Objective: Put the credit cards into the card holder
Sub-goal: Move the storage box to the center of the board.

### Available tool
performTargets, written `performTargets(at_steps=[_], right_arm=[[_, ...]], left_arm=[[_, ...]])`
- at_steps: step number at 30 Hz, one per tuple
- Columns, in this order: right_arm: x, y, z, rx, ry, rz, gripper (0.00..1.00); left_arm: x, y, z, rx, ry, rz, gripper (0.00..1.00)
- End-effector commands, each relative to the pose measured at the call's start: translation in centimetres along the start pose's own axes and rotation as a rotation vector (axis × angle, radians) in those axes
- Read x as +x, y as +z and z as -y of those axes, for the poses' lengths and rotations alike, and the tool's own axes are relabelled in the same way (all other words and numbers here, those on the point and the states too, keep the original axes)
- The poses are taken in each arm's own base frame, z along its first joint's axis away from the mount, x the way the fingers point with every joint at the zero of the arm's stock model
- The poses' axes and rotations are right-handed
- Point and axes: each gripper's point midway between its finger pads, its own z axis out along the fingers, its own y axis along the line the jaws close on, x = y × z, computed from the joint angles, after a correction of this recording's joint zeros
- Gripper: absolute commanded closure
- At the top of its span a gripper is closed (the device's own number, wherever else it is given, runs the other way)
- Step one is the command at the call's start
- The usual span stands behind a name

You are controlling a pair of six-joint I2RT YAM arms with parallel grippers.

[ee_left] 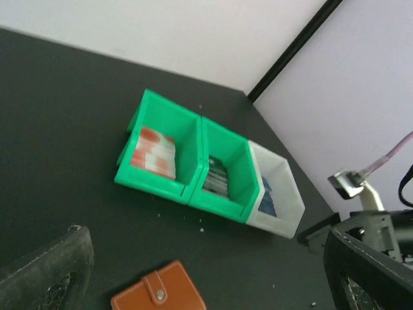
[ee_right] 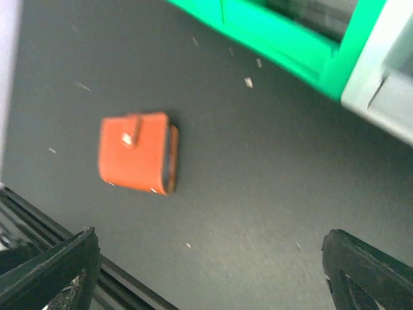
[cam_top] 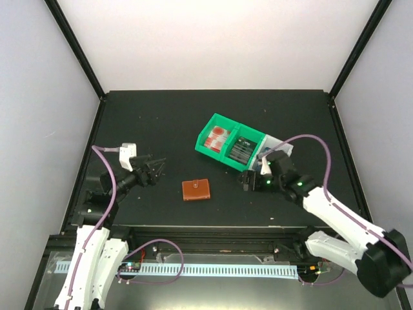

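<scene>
lying between left claw (cam_top: 159, 166) and right claw (cam_top: 254, 176), both wide open, empty: card holder (cam_top: 195, 189), clear of bins (cam_top: 215, 154).

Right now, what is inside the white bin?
Some blue cards stand in the white bin; its front wall hides their lower edges, and their number cannot be told.

Bare table (cam_top: 155, 123) all round card holder (cam_top: 195, 189); green bins (cam_top: 216, 154) and white bin (ee_left: 279, 223) stand far-right of it.
</scene>
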Motion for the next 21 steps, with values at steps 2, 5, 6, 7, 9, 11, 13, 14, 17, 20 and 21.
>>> performTargets(at_steps=[2, 5, 6, 7, 9, 11, 13, 14, 17, 20, 21], right_arm=[[3.2, 4.0, 2.5, 0.141, -0.009, -0.108, 0.07], [4.1, 6.1, 3.8, 0.206, -0.014, -0.164, 0.10], [3.9, 6.5, 4.1, 0.235, -0.020, -0.167, 0.10], [3.4, 6.9, 4.5, 0.268, -0.031, -0.154, 0.10], [2.6, 7.8, 5.3, 0.323, -0.039, -0.140, 0.10], [1.9, 8.7, 5.6, 0.361, -0.046, -0.150, 0.10], [1.2, 9.5, 5.7, 0.384, -0.056, -0.147, 0.10], [0.8, 9.8, 5.8, 0.396, -0.067, -0.142, 0.10], [-1.3, 10.8, 5.4, 0.428, -0.104, -0.110, 0.10], [-2.8, 12.0, 5.4, 0.463, -0.128, -0.097, 0.10], [-3.0, 12.6, 5.5, 0.473, -0.137, -0.100, 0.10]], left_arm=[[1.9, 1.5, -1.0, 0.012, -0.104, -0.073, 0.01], [3.4, 2.5, -2.2, -0.036, -0.159, -0.125, 0.01], [3.9, 2.7, -2.8, -0.067, -0.179, -0.134, 0.01], [4.3, 3.0, -3.3, -0.096, -0.197, -0.136, 0.01], [5.4, 3.6, -3.9, -0.120, -0.229, -0.154, 0.01], [6.2, 4.1, -3.9, -0.118, -0.250, -0.170, 0.01], [7.0, 4.5, -3.9, -0.128, -0.259, -0.192, 0.01], [7.4, 4.6, -4.0, -0.137, -0.261, -0.203, 0.01], [8.8, 4.7, -4.7, -0.189, -0.286, -0.232, 0.01], [10.3, 4.7, -5.3, -0.219, -0.329, -0.252, 0.01], [10.7, 4.8, -5.3, -0.220, -0.343, -0.257, 0.01]])
